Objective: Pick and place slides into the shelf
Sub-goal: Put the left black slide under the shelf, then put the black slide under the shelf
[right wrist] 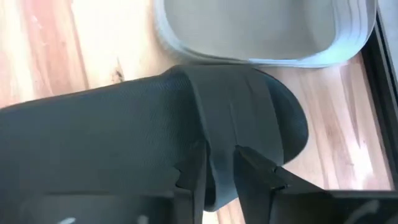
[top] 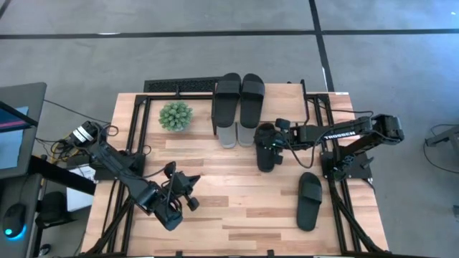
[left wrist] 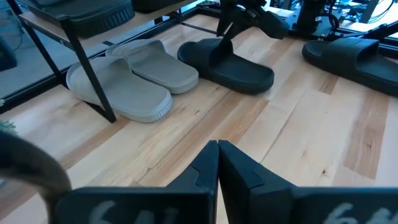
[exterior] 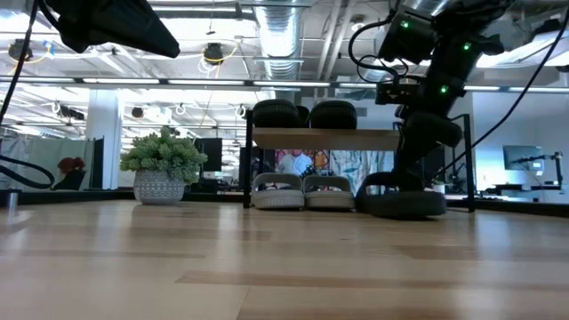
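The right gripper (top: 268, 145) was clamped on the strap of a matte black slide sandal (top: 266, 147) lying on the wooden tabletop (top: 237, 208), just beside the light grey pair (top: 237, 134) under the low wooden-topped shelf (exterior: 324, 138). The left gripper (left wrist: 217, 147) hovered well apart, fingers pressed together, empty.

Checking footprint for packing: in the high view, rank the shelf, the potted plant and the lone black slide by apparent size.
1. shelf
2. lone black slide
3. potted plant
All three sit on the table, so this ordering looks dependable.
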Robot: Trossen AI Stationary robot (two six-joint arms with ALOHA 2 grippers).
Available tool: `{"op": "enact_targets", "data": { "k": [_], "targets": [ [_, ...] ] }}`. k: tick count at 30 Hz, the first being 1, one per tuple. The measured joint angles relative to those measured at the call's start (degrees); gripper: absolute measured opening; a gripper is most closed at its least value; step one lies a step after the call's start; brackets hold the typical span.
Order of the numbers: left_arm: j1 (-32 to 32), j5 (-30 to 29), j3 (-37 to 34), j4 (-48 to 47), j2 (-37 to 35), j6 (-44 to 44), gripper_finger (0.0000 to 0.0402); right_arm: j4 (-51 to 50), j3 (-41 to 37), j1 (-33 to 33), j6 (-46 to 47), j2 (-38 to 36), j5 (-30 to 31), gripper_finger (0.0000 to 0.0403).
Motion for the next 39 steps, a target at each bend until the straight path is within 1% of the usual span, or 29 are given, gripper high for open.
{"op": "enact_targets", "data": {
  "k": [8,14,18,22,25,29,34,39],
  "targets": [
    [0.0,0.0,0.0,0.0,0.0,0.0,0.0000,0.0,0.0,0.0,0.1,0.0,-0.6,0.0096],
    [0.0,-0.1,0.0,0.0,0.0,0.0,0.0000,0.0,0.0,0.1,3.4,0.0,-0.7,0.0103],
    [0.0,-0.3,0.0,-1.0,0.0,-0.6,0.0000,0.0,0.0,1.3,5.9,-0.1,-0.5,0.0104],
    [0.0,-0.8,0.0,-1.2,0.0,-0.6,0.0000,0.4,0.0,3.2,7.6,-1.3,-0.1,0.0104],
    [0.0,-1.4,0.0,-1.4,0.0,-0.6,0.0000,-0.1,0.0,4.5,9.3,-3.0,2.3,0.0104],
    [0.0,-1.4,0.0,-2.1,0.0,-0.9,0.0000,-3.1,0.0,6.1,12.2,-6.0,3.0,0.0104],
    [0.0,-2.2,0.0,-2.3,0.0,-1.2,0.0000,-10.7,0.0,10.1,19.9,-10.6,3.0,0.0104],
    [0.1,-4.6,0.0,-2.3,0.0,-1.3,0.0000,-18.0,0.0,19.0,30.8,-15.0,2.6,0.0104]
  ]
}}
